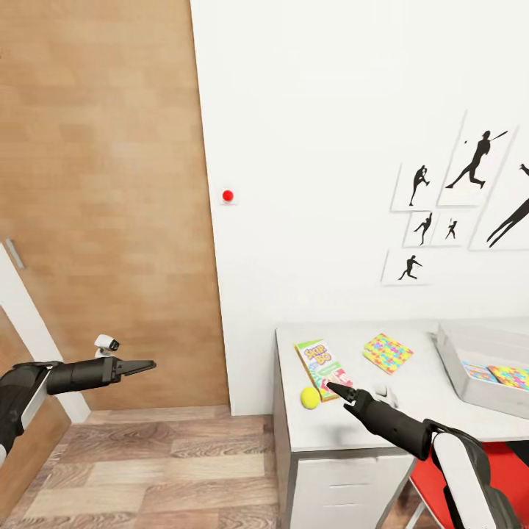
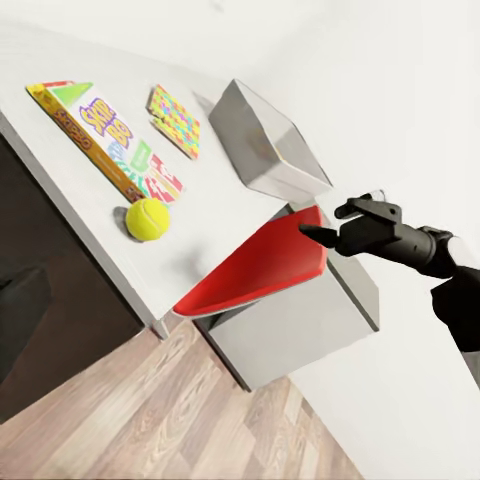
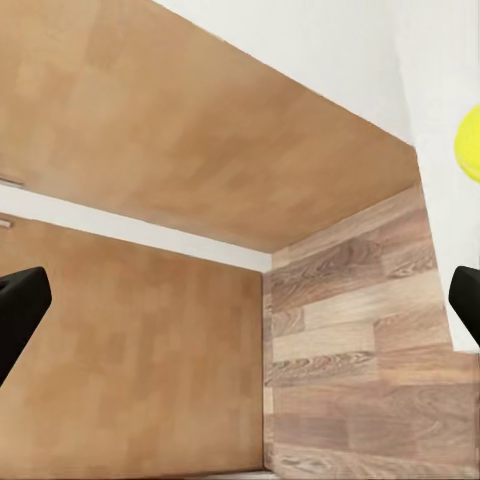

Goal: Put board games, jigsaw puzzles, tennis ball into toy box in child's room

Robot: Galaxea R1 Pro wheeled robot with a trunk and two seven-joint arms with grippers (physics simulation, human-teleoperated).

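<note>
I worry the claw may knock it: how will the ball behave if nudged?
The ball is round and lies free on the smooth table, near its front edge, so it will probably roll, perhaps off onto the floor. It is small, so likely light. The SKIP BO box beside it might stop a roll that way.

The table (image 1: 411, 411) has a pale top with white drawers under its near edge. On it lies the green "SKIP BO" board game (image 1: 322, 367), flat, its long side running away from the edge. The tennis ball (image 1: 310, 397) — small, yellow-green — sits just beside the box's near corner. A multicoloured jigsaw puzzle (image 1: 387, 353) lies flat, apart from the box. The light grey toy box (image 1: 459, 367) stands further along — colourful flat pieces lie inside it.
</note>
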